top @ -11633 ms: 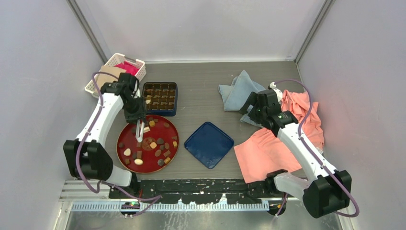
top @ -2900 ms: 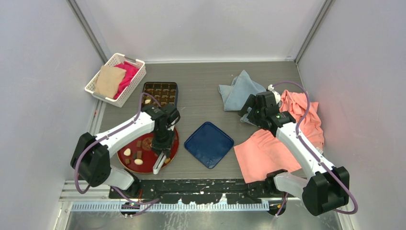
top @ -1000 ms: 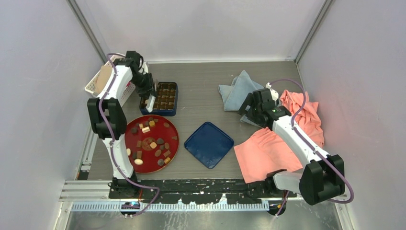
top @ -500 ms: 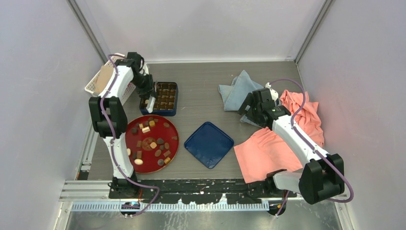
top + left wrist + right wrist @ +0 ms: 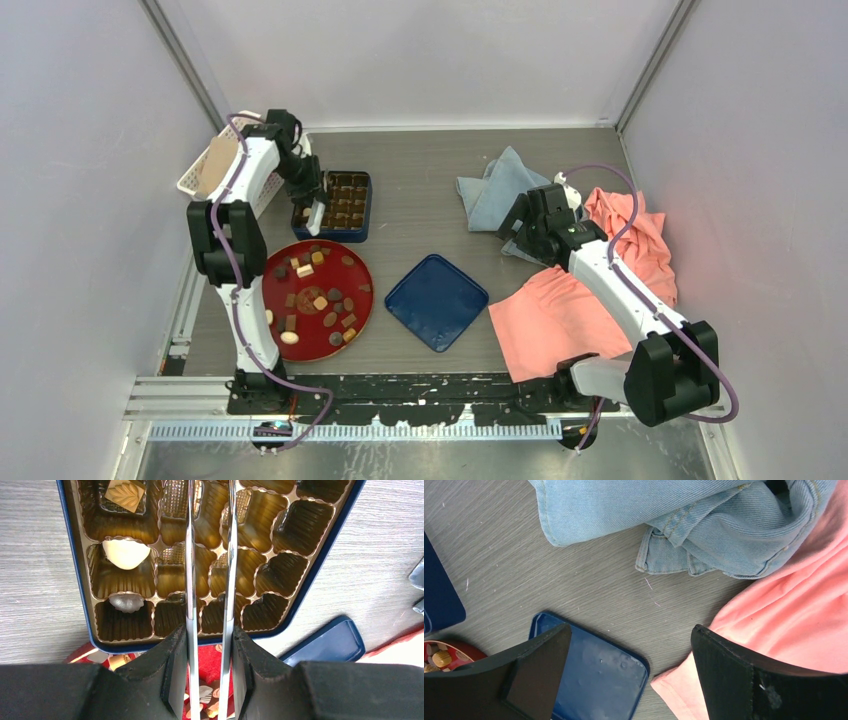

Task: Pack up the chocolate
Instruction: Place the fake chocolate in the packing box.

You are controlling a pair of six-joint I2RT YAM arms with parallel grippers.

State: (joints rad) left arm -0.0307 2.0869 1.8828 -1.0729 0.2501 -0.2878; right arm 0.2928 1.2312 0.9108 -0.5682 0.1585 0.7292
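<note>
Left wrist view: left gripper (image 5: 209, 645) partly closed, clamping metal tongs (image 5: 190, 580) above gold-lined box tray (image 5: 320, 565); tong tips out of frame. Three pieces of chocolate (image 5: 125, 553) sit in tray cells, others scattered on red plate (image 5: 252, 300). Right gripper (image 5: 630, 627) wide open, empty, over table between blue lid (image 5: 589, 680) and denim cloth (image 5: 674, 515).

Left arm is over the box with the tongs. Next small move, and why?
Likely dip the tongs into an empty middle cell of the box and ease the left claw open a touch. It is clamped on them above empty cells; three chocolates already sit along one edge. The tips are cut off in the wrist view, so a held piece is unconfirmed.
</note>
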